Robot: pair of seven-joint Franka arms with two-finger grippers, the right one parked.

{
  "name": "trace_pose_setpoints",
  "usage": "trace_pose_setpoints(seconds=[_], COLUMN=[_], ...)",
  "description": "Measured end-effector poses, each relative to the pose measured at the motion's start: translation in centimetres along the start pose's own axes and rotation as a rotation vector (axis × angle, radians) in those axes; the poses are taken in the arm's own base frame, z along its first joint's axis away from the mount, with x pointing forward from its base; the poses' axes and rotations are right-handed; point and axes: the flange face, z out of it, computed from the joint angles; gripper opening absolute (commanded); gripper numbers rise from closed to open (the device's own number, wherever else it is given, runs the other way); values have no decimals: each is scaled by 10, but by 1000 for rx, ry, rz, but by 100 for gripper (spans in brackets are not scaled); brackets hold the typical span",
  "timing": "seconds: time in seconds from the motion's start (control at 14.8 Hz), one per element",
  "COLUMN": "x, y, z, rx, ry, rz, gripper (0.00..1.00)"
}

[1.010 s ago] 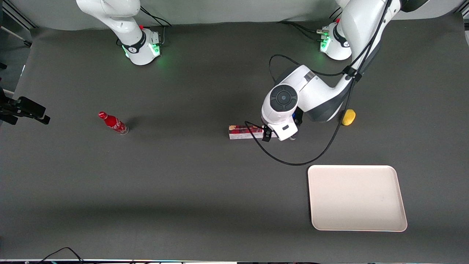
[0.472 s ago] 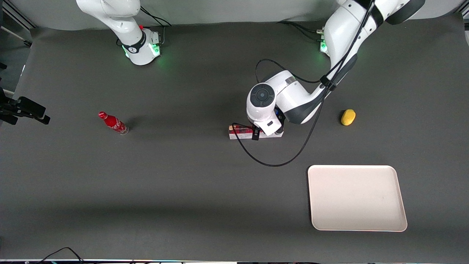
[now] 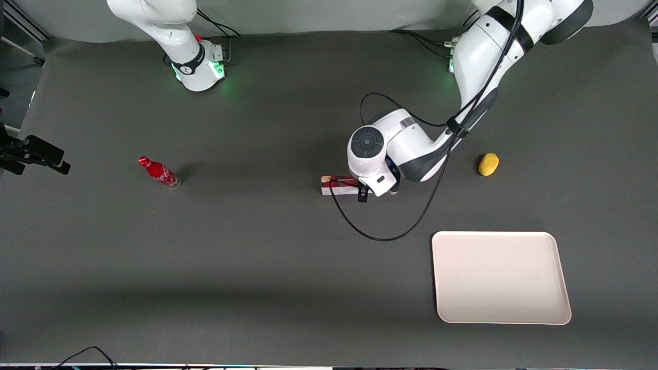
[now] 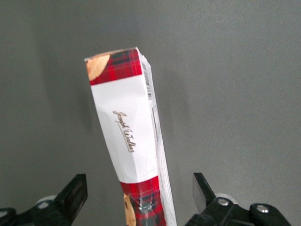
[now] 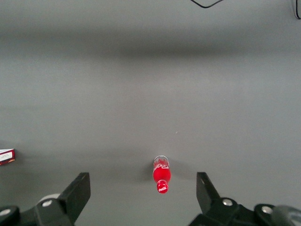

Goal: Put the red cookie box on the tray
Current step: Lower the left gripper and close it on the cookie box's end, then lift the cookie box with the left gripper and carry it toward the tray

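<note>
Front view: high overhead, looking down on the whole table, both arm bases along its upper edge. Left wrist view: close, aimed down past the gripper (image 4: 139,195), jaws spread, onto the red cookie box (image 4: 129,136). Right wrist view: higher, looking down at the soda bottle (image 5: 161,174); box end and bottle also appear from the front.

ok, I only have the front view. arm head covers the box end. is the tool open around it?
Observer: Yes. In the left wrist view the tool is open, one finger each side of the red cookie box, not touching.
Operator: Box lying flat?
Observer: It lies on the mat, plaid-and-white face with script lettering up, barcode side visible along its edge.
Operator: Tray loaded?
Observer: You can see that yourself: the tray holds nothing, nearer the camera than the box. The right wrist view adds only the red soda bottle standing upright.
</note>
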Motion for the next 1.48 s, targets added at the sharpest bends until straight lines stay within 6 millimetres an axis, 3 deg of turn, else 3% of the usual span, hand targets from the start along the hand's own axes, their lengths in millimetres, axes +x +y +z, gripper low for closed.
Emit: trace_pose_setpoints(seconds=[0.13, 0.27, 0.34, 0.61, 0.67, 1.15, 1.48], x=[-2, -3, -3, -1, 0, 2, 15], y=[1, 2, 2, 4, 6, 13, 30], z=[5, 13, 17, 23, 22, 16, -9], rx=[-3, 5, 10, 20, 16, 5, 20], ry=[-16, -25, -26, -29, -31, -38, 8], rz=[-24, -38, -42, -51, -54, -26, 77], gripper=[100, 91, 80, 11, 2, 0, 0])
